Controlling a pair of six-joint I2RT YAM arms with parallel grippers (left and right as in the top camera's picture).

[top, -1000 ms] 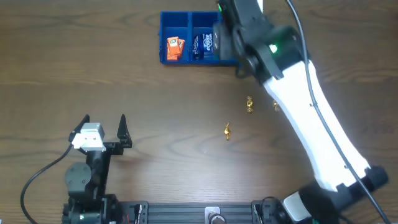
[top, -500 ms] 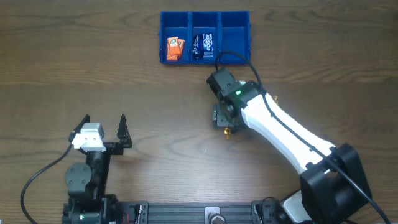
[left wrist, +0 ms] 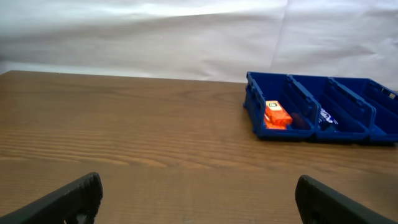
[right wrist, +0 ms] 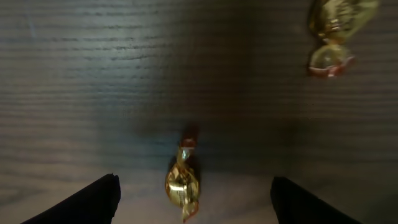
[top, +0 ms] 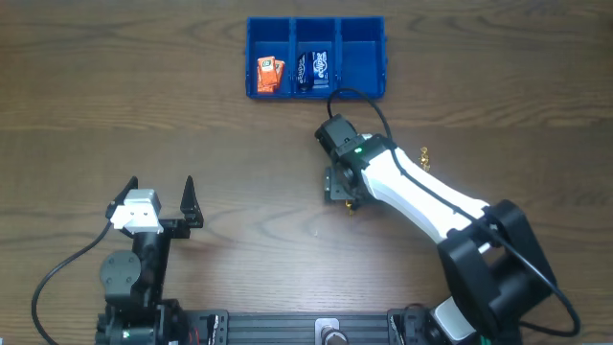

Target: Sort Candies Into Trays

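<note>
A blue three-compartment tray [top: 375,57] stands at the table's far edge and also shows as the tray [left wrist: 372,112] in the left wrist view. Orange candies [top: 268,73] lie in its left compartment and dark blue ones [top: 314,67] in the middle. My right gripper [top: 342,189] is low over the table's centre, open, with a gold wrapped candy [right wrist: 182,180] between its fingers [right wrist: 87,202]. A second gold candy [right wrist: 333,31] lies a little beyond it. Another gold candy [top: 424,154] rests right of the arm. My left gripper [top: 161,196] stands open near its base.
The tray's right compartment [top: 362,56] holds nothing. The right arm's white link [top: 421,196] crosses the table diagonally from the bottom right. Bare wood table [top: 144,105] stretches left of the tray and in front of the left gripper.
The right arm has swung back from over the tray and come down to the gold candy at the table's centre. The left arm has stayed still.
</note>
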